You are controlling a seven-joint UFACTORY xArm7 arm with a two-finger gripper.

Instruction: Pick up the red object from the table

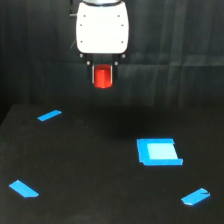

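The red object (pixel 103 77), a small bright red-orange stubby block, hangs in the air well above the black table (pixel 90 170), in front of the dark curtain. My gripper (pixel 103 80) comes down from the white arm housing (pixel 102 29) at the top centre and is shut on the block, with its dark fingers (pixel 93 75) pressed against the block's two sides. A faint shadow lies on the table below it.
A blue square patch (pixel 159 151) lies on the table toward the exterior view's right. Blue tape strips sit at the back left (pixel 49 116), front left (pixel 23 189) and front right (pixel 195 197).
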